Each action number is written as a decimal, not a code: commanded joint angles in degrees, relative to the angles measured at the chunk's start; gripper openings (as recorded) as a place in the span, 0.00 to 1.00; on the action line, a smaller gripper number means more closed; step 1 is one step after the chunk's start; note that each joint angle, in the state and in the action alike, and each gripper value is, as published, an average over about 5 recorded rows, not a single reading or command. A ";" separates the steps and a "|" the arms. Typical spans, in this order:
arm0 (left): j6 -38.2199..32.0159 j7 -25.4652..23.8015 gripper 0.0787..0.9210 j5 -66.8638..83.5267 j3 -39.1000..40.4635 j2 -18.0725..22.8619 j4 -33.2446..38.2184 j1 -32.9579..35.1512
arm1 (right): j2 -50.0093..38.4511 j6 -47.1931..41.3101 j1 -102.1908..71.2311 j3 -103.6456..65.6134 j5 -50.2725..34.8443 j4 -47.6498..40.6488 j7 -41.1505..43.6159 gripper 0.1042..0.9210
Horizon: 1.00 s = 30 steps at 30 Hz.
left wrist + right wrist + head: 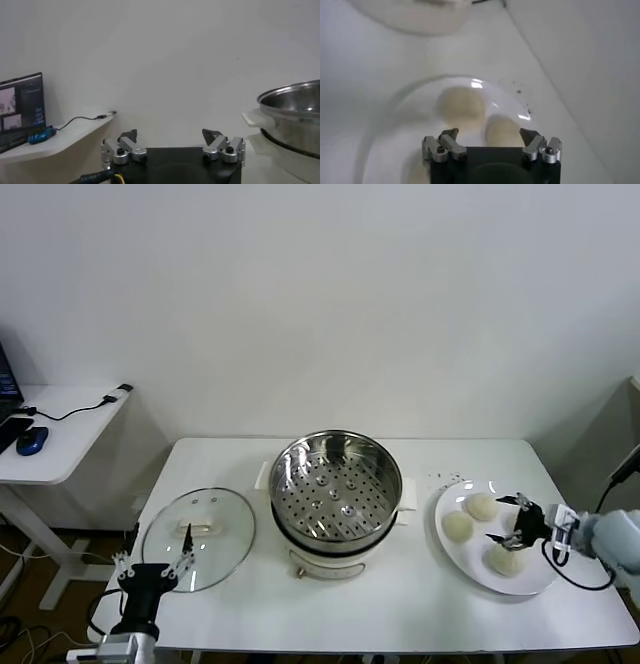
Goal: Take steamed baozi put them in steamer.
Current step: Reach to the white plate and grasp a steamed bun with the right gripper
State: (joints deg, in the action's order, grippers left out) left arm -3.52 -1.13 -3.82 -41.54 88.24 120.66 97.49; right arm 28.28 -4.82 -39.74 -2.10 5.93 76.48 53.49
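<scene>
White wall is seen behind a white table (400, 604). At the table's centre stands the steamer (336, 490), its perforated tray bare. A glass lid (198, 538) is laid flat to its left. On the right a white plate (455, 556) is placed, and three baozi (457, 526) are seen on it. The right gripper (512, 521) is held over the plate, its fingers spread, just above the near baozi, nothing grasped. The left gripper (152, 559) is parked at the near left edge, beside the lid, fingers also spread apart.
</scene>
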 commanded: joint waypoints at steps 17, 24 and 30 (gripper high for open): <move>0.45 0.10 0.88 0.14 -0.77 -0.73 -2.01 -0.44 | 20.35 8.40 48.02 49.58 7.58 -32.71 14.66 0.88; -0.11 0.24 0.88 0.09 -0.88 -0.65 -3.43 -0.11 | 22.86 8.42 45.60 50.94 8.19 -35.68 14.47 0.88; -0.17 0.26 0.88 0.06 -0.80 -0.65 -3.87 -0.24 | 23.57 8.69 43.76 48.99 9.75 -38.23 14.27 0.88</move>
State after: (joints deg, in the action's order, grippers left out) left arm -3.62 -0.90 -3.73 -42.37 87.56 117.61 97.32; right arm 48.26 3.25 2.10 43.72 14.53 43.46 66.86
